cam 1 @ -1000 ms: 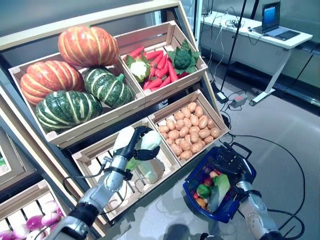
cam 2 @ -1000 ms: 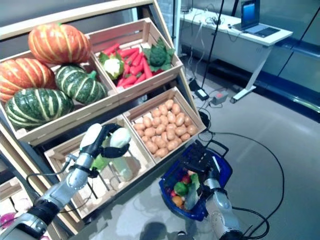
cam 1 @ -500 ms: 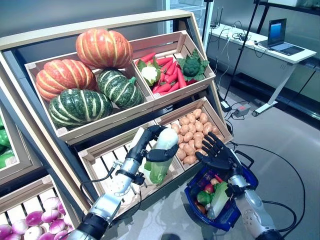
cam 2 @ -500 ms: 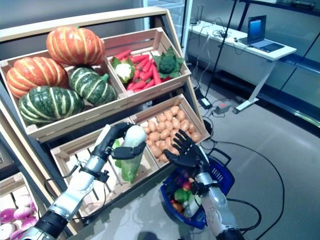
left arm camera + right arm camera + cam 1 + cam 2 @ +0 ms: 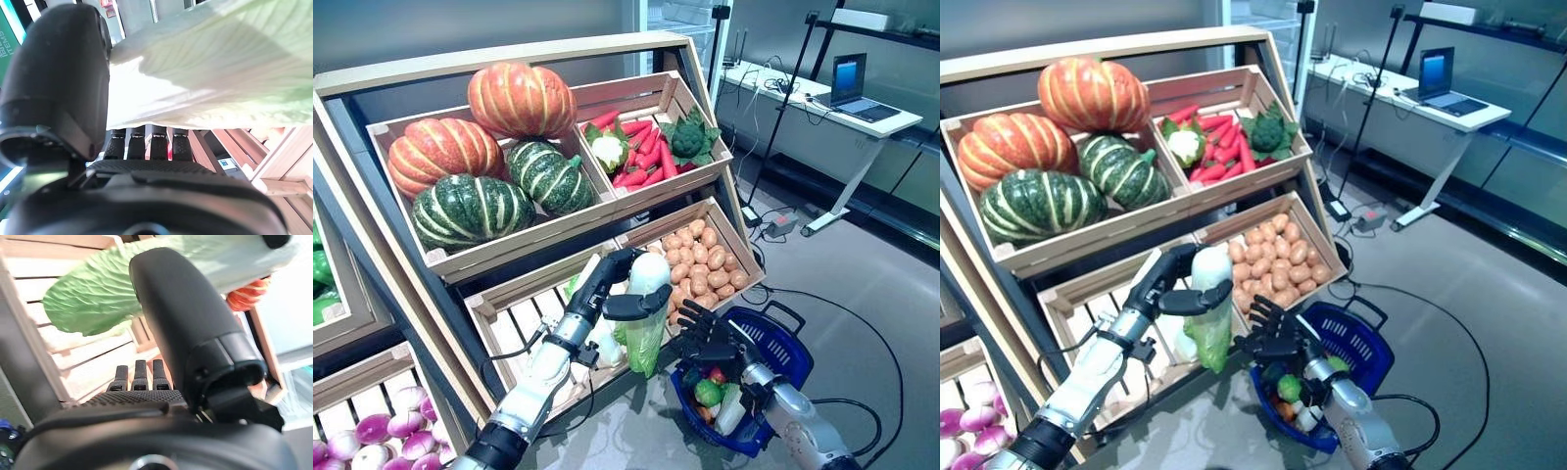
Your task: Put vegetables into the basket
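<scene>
My left hand (image 5: 610,290) is shut on a napa cabbage (image 5: 646,311) with a white stem and green leaves, holding it stem-up in front of the lower slatted crate (image 5: 524,313). In the left wrist view the cabbage (image 5: 205,73) lies across the fingers (image 5: 146,146) with the thumb (image 5: 58,83) against it. My right hand (image 5: 707,338) is open with fingers spread, just right of the cabbage's leafy lower end. The leaf (image 5: 93,298) shows past its thumb (image 5: 181,318). The blue basket (image 5: 790,345) sits behind the right hand and holds several vegetables (image 5: 708,392).
The stand's upper crates hold pumpkins (image 5: 519,98) and red chili peppers, cauliflower and broccoli (image 5: 646,147). A crate of potatoes (image 5: 700,262) sits above the basket. Purple onions (image 5: 372,436) lie at lower left. A desk with a laptop (image 5: 847,83) stands at the back right.
The left hand has carried the cabbage out of the slatted crate, rightward towards the basket. The right hand has moved closer to the cabbage's leaves. The camera has shifted.
</scene>
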